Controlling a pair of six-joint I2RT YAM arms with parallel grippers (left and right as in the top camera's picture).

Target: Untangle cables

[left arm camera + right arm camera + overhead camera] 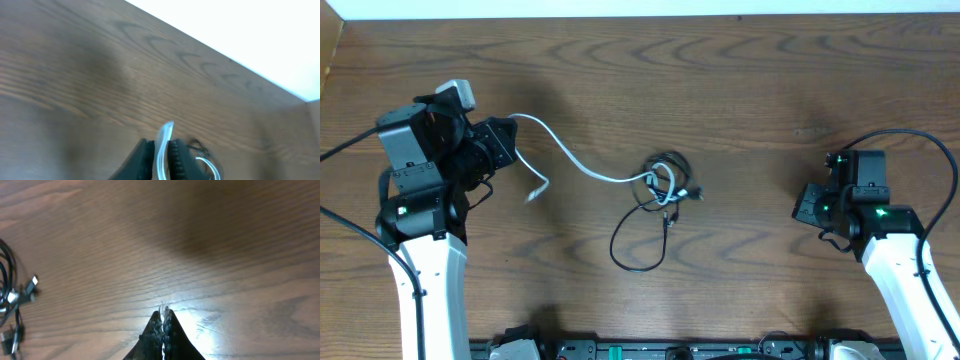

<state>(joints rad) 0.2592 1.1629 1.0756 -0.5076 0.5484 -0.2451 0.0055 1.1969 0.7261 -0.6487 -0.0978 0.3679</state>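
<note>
The white cable (570,160) runs from my left gripper (510,135) at the left across the table into a knot at the centre. There it is tangled with the black cable (642,245), which loops down toward the front. In the left wrist view my left gripper (163,150) is opening around the white cable (164,137), which stands up between the fingers. A white plug end (536,190) hangs below that gripper. My right gripper (807,207) rests at the right, apart from the cables. In the right wrist view it (163,317) is shut and empty, with the tangle (12,300) at the far left.
The brown wooden table (750,90) carries only the cables. Its far edge meets a white wall (260,30). Thick black arm wires (920,140) arc beside each arm.
</note>
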